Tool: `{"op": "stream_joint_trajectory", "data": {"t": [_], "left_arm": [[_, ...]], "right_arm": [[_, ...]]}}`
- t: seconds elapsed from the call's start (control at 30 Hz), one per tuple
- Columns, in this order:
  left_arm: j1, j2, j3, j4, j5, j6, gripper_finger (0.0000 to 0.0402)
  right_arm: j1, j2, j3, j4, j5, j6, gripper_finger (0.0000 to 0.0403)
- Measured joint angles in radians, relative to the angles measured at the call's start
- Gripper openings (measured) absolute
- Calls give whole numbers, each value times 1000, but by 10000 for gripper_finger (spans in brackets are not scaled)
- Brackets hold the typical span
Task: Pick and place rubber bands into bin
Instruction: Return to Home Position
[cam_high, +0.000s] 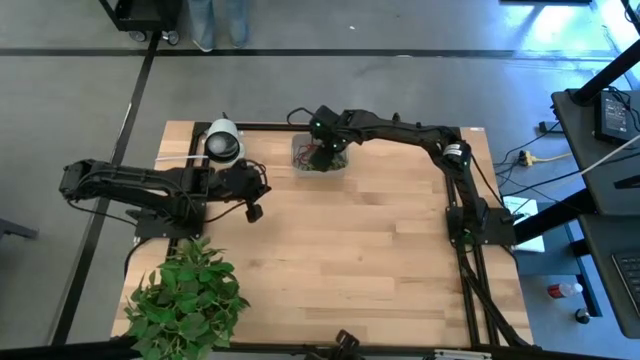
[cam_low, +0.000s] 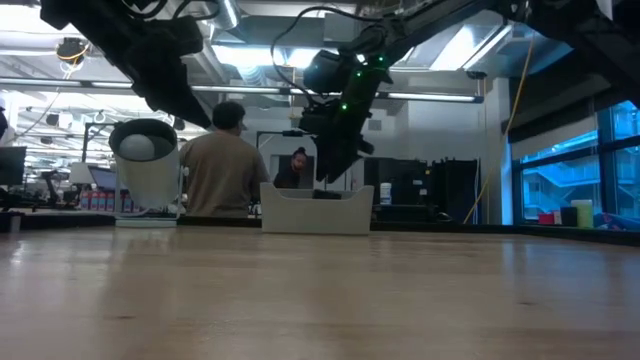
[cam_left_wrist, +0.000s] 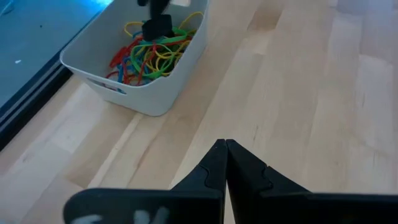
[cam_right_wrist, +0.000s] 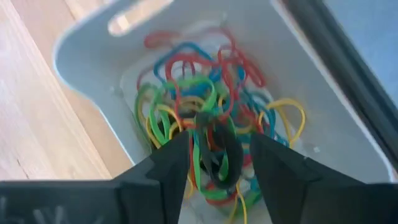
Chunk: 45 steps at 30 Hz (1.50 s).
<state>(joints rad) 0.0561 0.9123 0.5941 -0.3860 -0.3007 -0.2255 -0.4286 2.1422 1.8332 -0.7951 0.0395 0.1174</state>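
The bin (cam_high: 305, 165) stands by the table's far edge, a pale plastic tub resting on its base. A heap of rubber bands (cam_right_wrist: 205, 93) in green, red, blue and yellow lies on its floor, and also shows in the left wrist view (cam_left_wrist: 152, 53). My right gripper (cam_right_wrist: 219, 146) reaches down into the bin's mouth (cam_low: 317, 210), open, with its fingers on either side of the heap's top. My left gripper (cam_high: 254, 212) hangs shut above the table's left half, well clear of the bin, with nothing between its fingers (cam_left_wrist: 225, 146).
A round white-and-black lamp (cam_high: 223, 142) stands left of the bin at the far edge. A leafy green plant (cam_high: 185, 300) fills the near left corner. Bare wooden tabletop (cam_high: 350, 250) stretches across the middle and right. A person (cam_low: 222, 160) sits beyond the far edge.
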Motion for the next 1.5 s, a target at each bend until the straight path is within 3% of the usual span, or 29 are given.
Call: {"op": "stream_joint_trajectory", "data": {"t": [0.23,0.5,0.63,0.97,1.13,1.23,1.4,1.5], "left_arm": [[19,0,0,27,-3,3,1],[19,0,0,83,3,67,1],[19,-1,0,105,4,75,1],[18,-9,0,138,14,158,1],[16,-101,-11,87,16,213,1],[0,-209,-92,138,49,199,1],[-39,-390,-278,351,114,179,1],[-58,-489,-352,387,124,179,1]], "right_arm": [[0,-33,0,-68,0,-30,203],[12,-168,-59,-87,2,-45,191],[25,-303,-215,-7,3,-46,153],[89,-797,-787,336,-10,-21,8],[138,-987,-957,441,-9,37,14],[154,-1046,-1011,431,-8,37,7],[173,-1067,-1057,421,-8,39,9],[184,-1058,-1057,424,-8,65,15]]}}
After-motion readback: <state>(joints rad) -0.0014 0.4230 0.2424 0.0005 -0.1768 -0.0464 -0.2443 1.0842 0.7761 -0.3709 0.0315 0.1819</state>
